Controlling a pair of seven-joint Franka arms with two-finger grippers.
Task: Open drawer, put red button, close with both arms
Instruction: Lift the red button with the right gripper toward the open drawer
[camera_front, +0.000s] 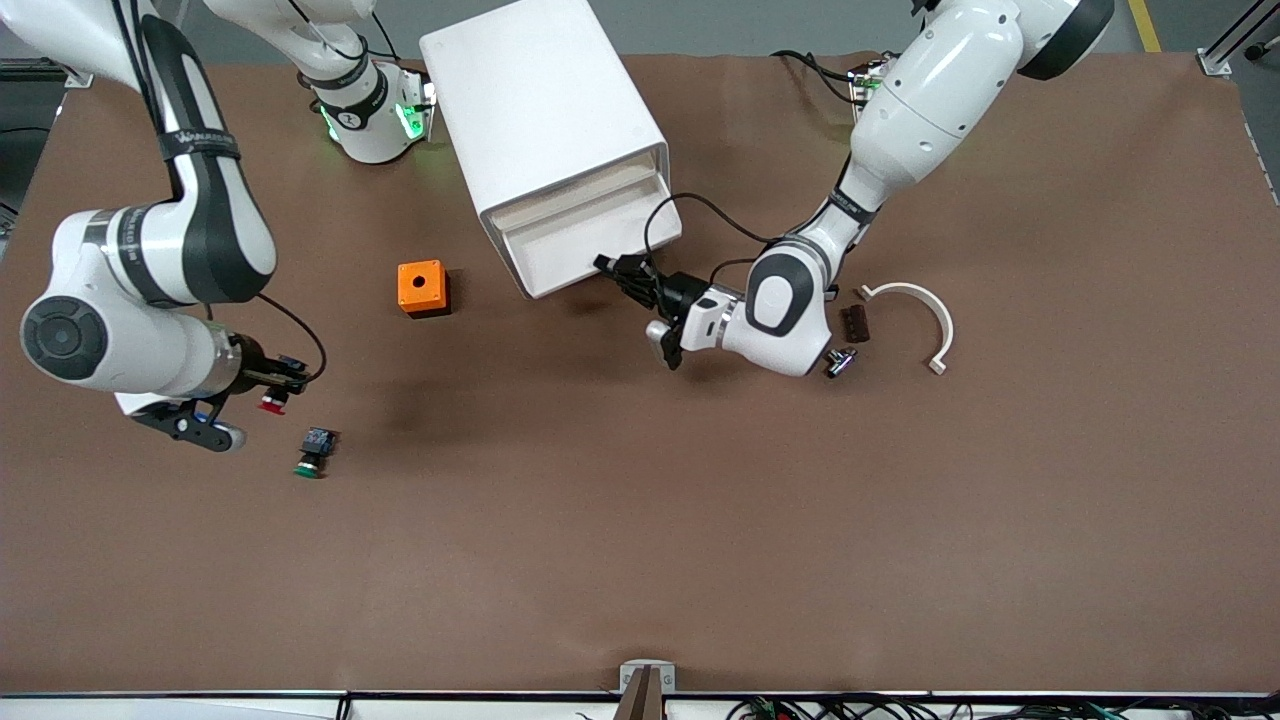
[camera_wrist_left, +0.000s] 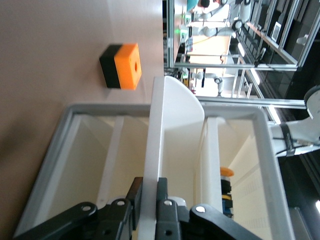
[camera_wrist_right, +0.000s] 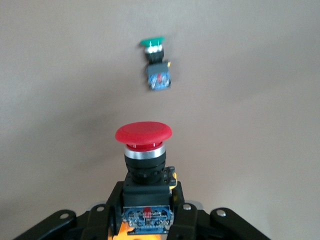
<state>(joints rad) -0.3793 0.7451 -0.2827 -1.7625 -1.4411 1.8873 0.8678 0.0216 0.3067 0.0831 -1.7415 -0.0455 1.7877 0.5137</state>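
Note:
The white drawer cabinet (camera_front: 545, 120) stands near the robots' bases, and its drawer (camera_front: 590, 235) is pulled part way out. My left gripper (camera_front: 612, 268) is shut on the drawer's thin white handle, with the fingers (camera_wrist_left: 134, 197) pressed on both faces. My right gripper (camera_front: 275, 390) is shut on the red button (camera_front: 271, 403) and holds it by its black body well above the table at the right arm's end. In the right wrist view the red cap (camera_wrist_right: 144, 134) points away from the gripper (camera_wrist_right: 145, 210). The drawer's inside shows an orange-capped dark thing in it.
A green-capped button (camera_front: 314, 452) lies on the table close to the held red one, also in the right wrist view (camera_wrist_right: 156, 65). An orange box with a hole (camera_front: 422, 288) sits beside the drawer. A white curved piece (camera_front: 946, 322), a brown block (camera_front: 855, 322) and a small metal part (camera_front: 840, 362) lie by the left arm.

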